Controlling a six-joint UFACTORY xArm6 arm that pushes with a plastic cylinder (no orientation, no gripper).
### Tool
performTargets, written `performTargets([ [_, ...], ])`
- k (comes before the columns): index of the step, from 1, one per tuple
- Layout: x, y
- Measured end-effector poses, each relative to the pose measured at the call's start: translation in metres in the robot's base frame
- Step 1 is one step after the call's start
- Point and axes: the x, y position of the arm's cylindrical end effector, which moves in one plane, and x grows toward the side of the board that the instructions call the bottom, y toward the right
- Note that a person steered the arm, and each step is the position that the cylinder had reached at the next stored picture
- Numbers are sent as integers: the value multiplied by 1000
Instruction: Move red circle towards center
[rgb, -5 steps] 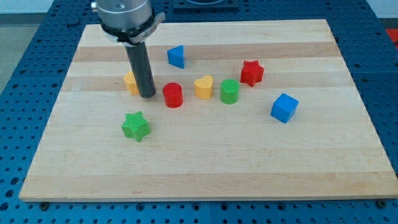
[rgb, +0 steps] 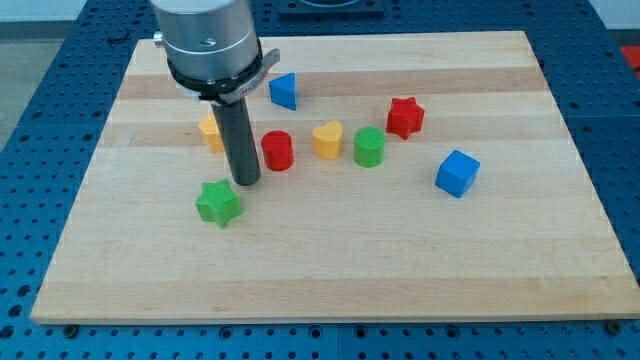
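The red circle (rgb: 277, 151) is a short red cylinder left of the board's middle. My tip (rgb: 246, 181) rests on the board just left of and slightly below it, close but with a thin gap showing. The rod rises to the arm's grey head at the view's top left. A green star (rgb: 218, 203) lies just below-left of the tip. A yellow block (rgb: 210, 131) sits partly hidden behind the rod.
A yellow heart (rgb: 327, 140) and a green cylinder (rgb: 369, 147) stand in a row right of the red circle. A red star (rgb: 404, 117), a blue cube (rgb: 457, 173) and a blue triangular block (rgb: 284, 91) lie further out on the wooden board (rgb: 330, 270).
My tip has moved toward the view's bottom and slightly right, from beside the yellow block to beside the red circle's lower left. The red circle has barely moved.
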Motion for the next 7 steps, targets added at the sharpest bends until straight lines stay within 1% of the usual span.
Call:
performTargets([
  [2,-5,25],
  [5,-35,25],
  [6,-36,25],
  [7,-45,32],
])
